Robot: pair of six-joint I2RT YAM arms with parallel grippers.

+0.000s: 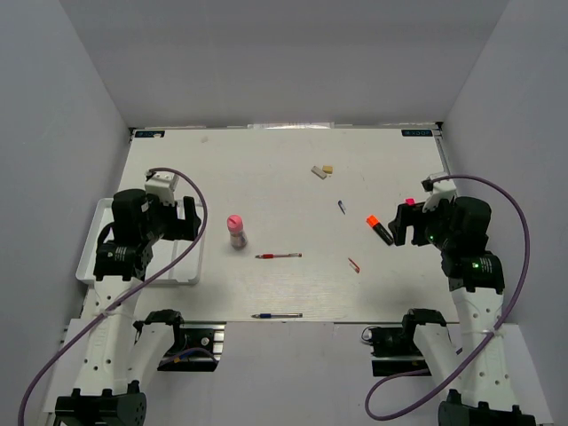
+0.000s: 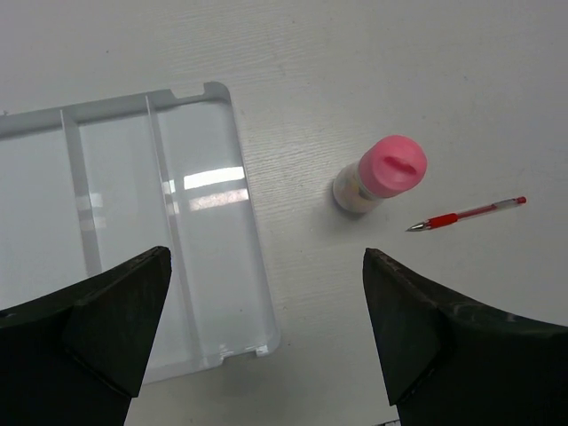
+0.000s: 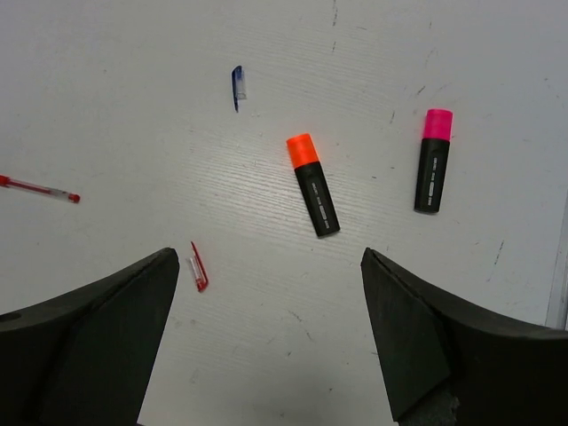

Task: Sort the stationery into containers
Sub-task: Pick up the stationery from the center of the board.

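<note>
The white divided tray (image 1: 184, 266) lies at the table's left edge with no stationery showing in it, and my left gripper (image 1: 191, 222) hangs open over its right rim (image 2: 253, 240). The pink-capped tube (image 2: 380, 173) stands upright to its right, near a red pen (image 1: 279, 256). A blue pen (image 1: 277, 315) lies by the front edge. My right gripper (image 3: 271, 328) is open above bare table, just short of the orange-capped highlighter (image 3: 313, 185) and the pink-capped one (image 3: 432, 161). White (image 1: 319, 172) and tan (image 1: 327, 169) erasers lie mid-table towards the back.
A loose red pen cap (image 3: 197, 268) and a blue cap (image 3: 237, 86) lie on the table left of the highlighters. Grey walls close in the table at the back and on both sides.
</note>
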